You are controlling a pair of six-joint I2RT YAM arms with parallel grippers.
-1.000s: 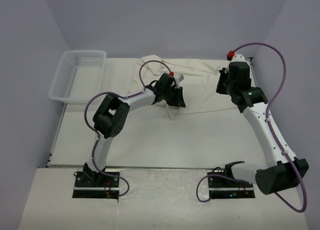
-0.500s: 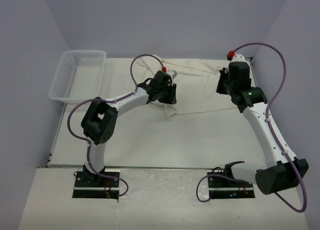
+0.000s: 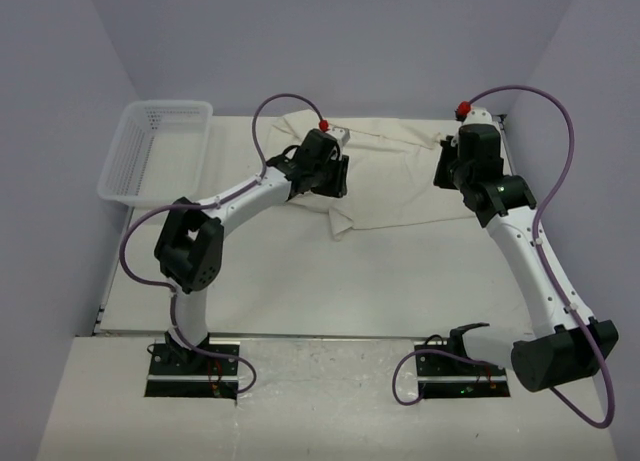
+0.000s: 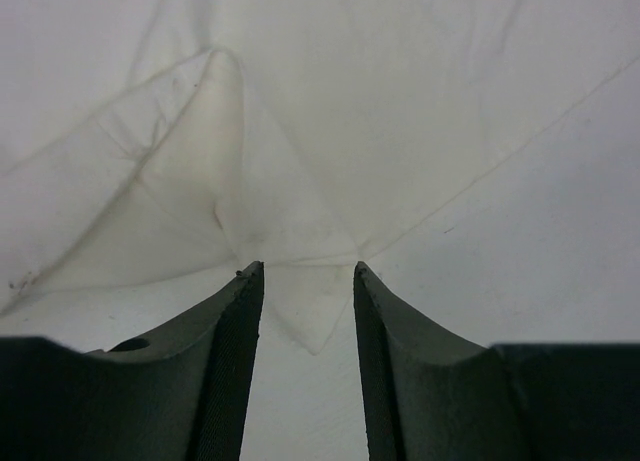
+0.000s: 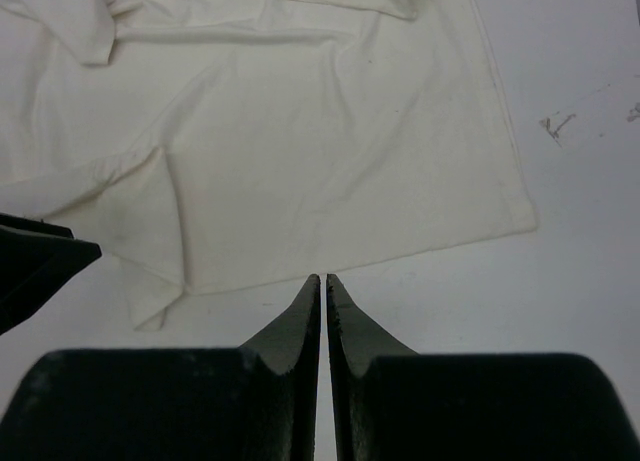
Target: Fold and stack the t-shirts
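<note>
T-shirt [image 3: 400, 176] unfolded; L jaws apart, R jaws closed.

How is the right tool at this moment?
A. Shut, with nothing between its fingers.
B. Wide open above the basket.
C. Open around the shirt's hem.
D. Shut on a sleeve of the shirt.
A: the right wrist view shows the right tool with fingers pressed together and no cloth between them; the shirt lies just beyond their tips.

A cream t-shirt [image 3: 400, 176] lies spread out and wrinkled along the far side of the table [image 3: 300, 271], its left part folded over into a point facing the near edge.
</note>
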